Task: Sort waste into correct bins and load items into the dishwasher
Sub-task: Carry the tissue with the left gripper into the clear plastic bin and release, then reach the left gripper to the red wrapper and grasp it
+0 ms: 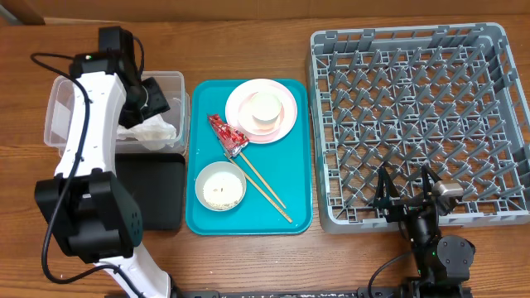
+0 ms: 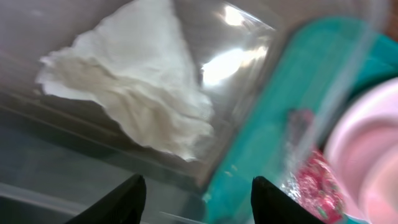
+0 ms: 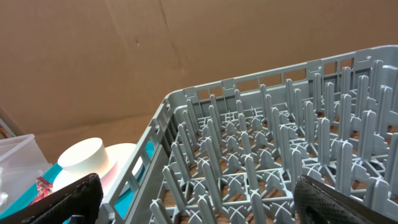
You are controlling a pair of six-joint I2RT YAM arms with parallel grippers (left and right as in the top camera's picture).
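Left gripper (image 2: 196, 194): we are seeing both dark fingers spread along the bottom edge of the left wrist view, with nothing between them. It is hovering over the clear rectangular plastic tub (image 1: 62, 108) at the upper left of the overhead frame.

Crumpled white paper napkin (image 2: 134, 93): lying loose inside that tub, touching neither finger. We are judging it light and soft, so it needs no further handling.

Right gripper (image 1: 405, 189): fingers wide apart and empty, sitting at the lower edge of the large grey plastic dish rack (image 1: 418, 116), right side of frame.

The small red wrapper (image 1: 225, 134) is sitting on the teal tray (image 1: 290, 207), centre frame, just left of the pale pink round plate (image 1: 286, 116).

- We are expecting it to be near weightless, crinkly and slippery.
- We would pinch across its narrow middle, pressing close to the tray.

The small white cup (image 1: 267, 108) is standing on the plate. Both look rigid and breakable.

- We would grip the cup by its wall.
- We would grip the plate by its rim, once it is cleared.

The two thin wooden chopsticks (image 1: 263, 184) are lying on the tray beside the small round pale bowl (image 1: 220, 185), lower centre. They are stiff and prone to rolling, so a mid-length grip looks best.

The shallow black rectangular tray (image 1: 153, 194) is sitting below the tub.
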